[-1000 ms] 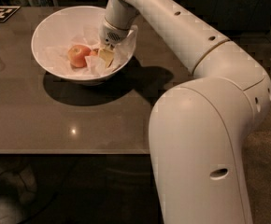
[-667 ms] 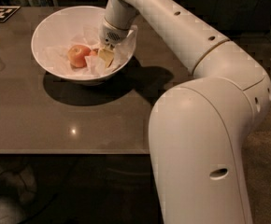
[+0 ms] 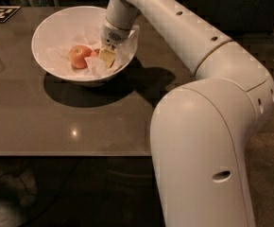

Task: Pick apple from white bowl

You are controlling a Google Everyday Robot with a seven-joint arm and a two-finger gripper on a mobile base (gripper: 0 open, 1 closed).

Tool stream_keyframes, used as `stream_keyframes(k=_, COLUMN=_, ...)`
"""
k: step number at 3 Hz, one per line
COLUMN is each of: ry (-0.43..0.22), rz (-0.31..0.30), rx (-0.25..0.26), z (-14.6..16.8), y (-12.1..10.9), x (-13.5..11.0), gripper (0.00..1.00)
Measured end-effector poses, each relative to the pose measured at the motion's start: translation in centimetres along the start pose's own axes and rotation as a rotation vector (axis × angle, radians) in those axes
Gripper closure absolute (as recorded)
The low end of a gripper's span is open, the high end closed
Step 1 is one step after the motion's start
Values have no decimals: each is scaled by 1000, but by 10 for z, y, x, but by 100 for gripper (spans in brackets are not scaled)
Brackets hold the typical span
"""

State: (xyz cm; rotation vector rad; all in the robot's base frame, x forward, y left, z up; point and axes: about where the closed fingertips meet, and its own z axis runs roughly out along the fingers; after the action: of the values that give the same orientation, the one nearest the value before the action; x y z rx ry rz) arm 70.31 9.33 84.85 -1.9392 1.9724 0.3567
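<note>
The white bowl stands at the far left of the dark table, lined with crumpled white paper. A peach-orange apple lies in its middle. Just right of it a small patch of deeper red, the apple, shows against the gripper and is mostly hidden by it and the paper. My gripper reaches down into the right side of the bowl from the white arm and sits right beside this red apple.
The brown table has its front edge near the lower middle of the view. My large white arm and base fill the right side. A black-and-white marker tag lies at the far left corner.
</note>
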Motion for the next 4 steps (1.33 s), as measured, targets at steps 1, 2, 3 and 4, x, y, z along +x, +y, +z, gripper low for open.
stream_keyframes(k=1, ry=0, rz=0, rx=0, z=0, y=0, x=0, gripper=0)
stream_keyframes(k=2, ry=0, rz=0, rx=0, z=0, y=0, x=0, gripper=0)
stream_keyframes(k=3, ry=0, rz=-29, rx=19, z=-16, y=17, x=-17, gripper=0)
stream_keyframes(k=4, ry=0, rz=-30, rx=20, z=-17, y=17, x=-17, gripper=0)
